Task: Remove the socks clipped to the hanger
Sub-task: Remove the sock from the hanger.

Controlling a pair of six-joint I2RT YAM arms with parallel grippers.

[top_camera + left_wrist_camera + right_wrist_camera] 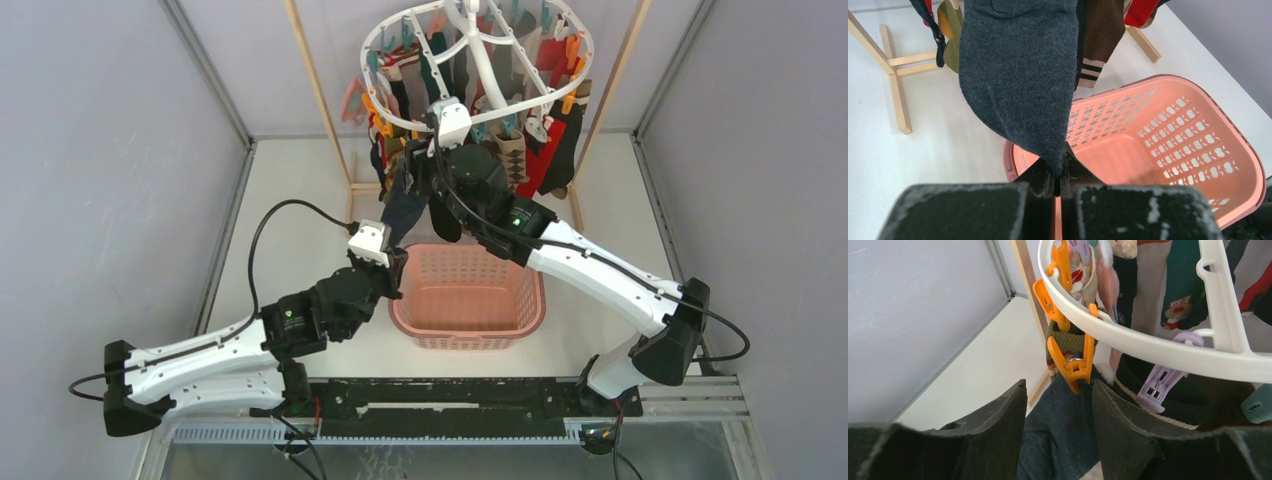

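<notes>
The white oval hanger [478,60] hangs at the top centre with several socks [540,150] clipped round its rim [1148,347]. One dark grey-blue sock [1018,75] hangs from an orange clip [1073,365]. My left gripper [1060,172] is shut on this sock's toe, just above the left rim of the pink basket [1198,125]. My right gripper [1058,390] stands open just under the orange clip, a finger on each side of the same sock [1058,435]. From above, the left gripper [398,258] is low by the basket and the right gripper [420,158] is up at the hanger's front rim.
The pink lattice basket [470,300] sits on the white table under the hanger. The wooden rail's legs [320,100] [895,90] stand on both sides of the hanger. A lilac clip [1160,382] and a teal clip [1258,405] hang close to the right finger. Grey walls enclose the table.
</notes>
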